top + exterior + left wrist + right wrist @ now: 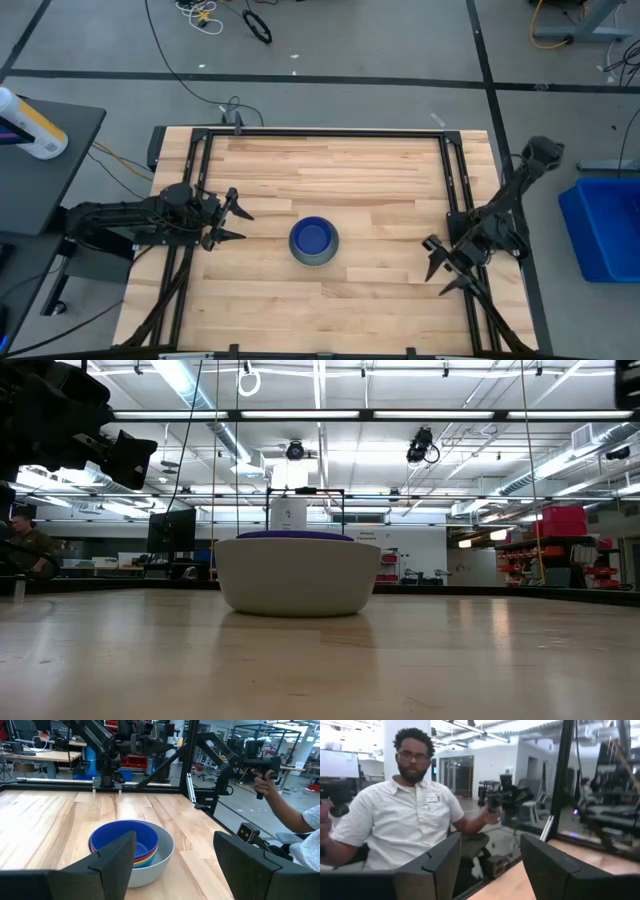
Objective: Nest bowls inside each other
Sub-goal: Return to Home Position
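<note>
The bowls sit nested in one stack at the table's middle. The pale grey bowl is outermost and rests by its base on the wood. The dark blue bowl lies on top, with red, yellow and light blue rims showing beneath it. In the low view the grey bowl shows side-on with a dark rim above it. My left gripper stands open at the left, pointing level at the stack and apart from it. My right gripper is open near the right rail, empty.
Black frame rails run along the table's left, right and far sides. A blue bin stands off the table at the right. A person sits beyond the table's edge holding hand controllers. Bare wood surrounds the stack.
</note>
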Robot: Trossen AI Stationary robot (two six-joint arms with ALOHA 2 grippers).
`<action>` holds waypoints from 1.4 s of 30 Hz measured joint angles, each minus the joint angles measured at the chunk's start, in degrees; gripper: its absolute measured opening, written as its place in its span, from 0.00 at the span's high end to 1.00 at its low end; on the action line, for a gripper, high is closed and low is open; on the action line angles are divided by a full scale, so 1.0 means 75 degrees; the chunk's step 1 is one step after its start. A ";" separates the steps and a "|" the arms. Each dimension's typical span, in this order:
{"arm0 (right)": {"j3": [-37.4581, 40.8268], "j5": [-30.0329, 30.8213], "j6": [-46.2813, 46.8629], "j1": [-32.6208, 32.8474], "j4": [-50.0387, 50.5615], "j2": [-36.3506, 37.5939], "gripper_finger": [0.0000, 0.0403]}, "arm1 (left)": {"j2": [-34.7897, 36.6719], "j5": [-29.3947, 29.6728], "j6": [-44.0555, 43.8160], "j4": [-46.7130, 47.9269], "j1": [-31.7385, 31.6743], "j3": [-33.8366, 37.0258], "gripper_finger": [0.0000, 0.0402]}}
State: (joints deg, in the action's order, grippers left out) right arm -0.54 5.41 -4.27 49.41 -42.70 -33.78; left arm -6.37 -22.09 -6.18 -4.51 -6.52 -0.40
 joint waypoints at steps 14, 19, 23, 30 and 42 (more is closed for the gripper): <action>0.0000 -0.1285 0.0303 -0.3407 0.0372 0.0147 0.42 | 0.0000 -0.0375 0.0056 -0.0003 0.0003 0.0003 0.32; 0.0000 -0.2434 0.0252 -0.3852 0.1108 0.0830 0.39 | 0.0000 -0.0382 0.0118 0.0000 0.0003 0.0003 0.32; 0.0000 -0.2259 0.0563 -0.4094 0.2763 0.1931 0.38 | 0.0000 -0.0499 0.0120 0.0003 0.0003 0.0003 0.32; -0.0006 0.0499 0.1087 -0.4157 0.5488 0.3820 0.35 | 0.0000 -0.0690 0.0115 0.0006 0.0003 0.0006 0.32; -0.0507 0.0176 0.0382 -0.4173 0.6919 0.4506 0.32 | -0.0450 -0.0638 0.0118 0.0001 0.0003 0.0006 0.32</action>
State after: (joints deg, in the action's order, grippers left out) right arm -4.34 6.73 -1.41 18.11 9.19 0.01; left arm -9.75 -26.87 -5.30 -4.51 -6.50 -0.36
